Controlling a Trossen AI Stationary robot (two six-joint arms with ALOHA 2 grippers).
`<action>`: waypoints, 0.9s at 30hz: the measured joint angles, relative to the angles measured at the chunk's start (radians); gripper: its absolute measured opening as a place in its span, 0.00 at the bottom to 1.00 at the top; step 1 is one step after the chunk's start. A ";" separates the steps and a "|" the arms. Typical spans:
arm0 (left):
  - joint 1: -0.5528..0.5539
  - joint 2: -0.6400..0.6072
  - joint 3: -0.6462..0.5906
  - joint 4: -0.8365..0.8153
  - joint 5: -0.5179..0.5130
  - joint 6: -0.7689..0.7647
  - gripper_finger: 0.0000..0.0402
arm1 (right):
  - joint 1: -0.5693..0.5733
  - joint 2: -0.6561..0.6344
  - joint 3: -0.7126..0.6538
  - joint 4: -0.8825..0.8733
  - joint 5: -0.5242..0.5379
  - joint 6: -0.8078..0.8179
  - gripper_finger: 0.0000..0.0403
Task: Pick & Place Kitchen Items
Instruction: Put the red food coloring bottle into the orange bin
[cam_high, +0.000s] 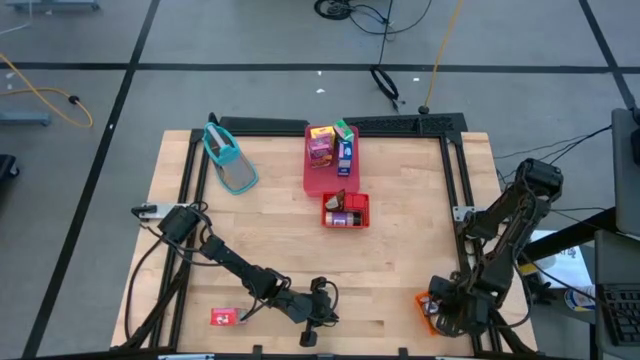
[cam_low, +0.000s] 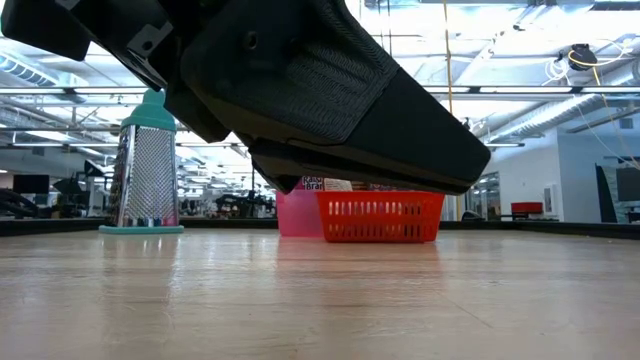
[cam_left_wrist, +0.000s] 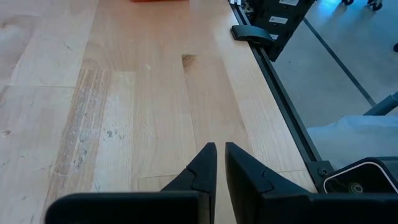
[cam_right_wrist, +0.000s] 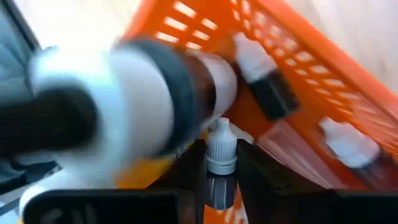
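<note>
A: Right gripper (cam_right_wrist: 221, 163) is down in the orange bin (cam_high: 428, 308) at the table's near right corner, fingers nipped on a white-capped dropper bottle (cam_right_wrist: 221, 149).

B: Neighbours?

A: More bottles crowd it; one seems to lie against it, though that view is smeared.

B: Risk?

A: Lifting may drag one along or twist the bottle loose. Left gripper (cam_left_wrist: 220, 165) waits, nearly shut, empty.

Bright overhead ceiling lights; sharp table views, but the right wrist view is heavily motion-blurred.
</note>
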 joint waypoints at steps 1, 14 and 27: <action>0.000 0.000 0.000 0.000 0.000 0.000 0.08 | -0.009 0.000 -0.004 0.019 0.000 -0.016 0.15; 0.000 0.000 0.000 0.000 0.000 -0.003 0.08 | -0.103 0.001 -0.007 0.079 -0.003 -0.177 0.15; 0.000 0.000 0.000 0.000 0.000 -0.002 0.08 | -0.187 0.002 -0.008 0.127 -0.004 -0.308 0.15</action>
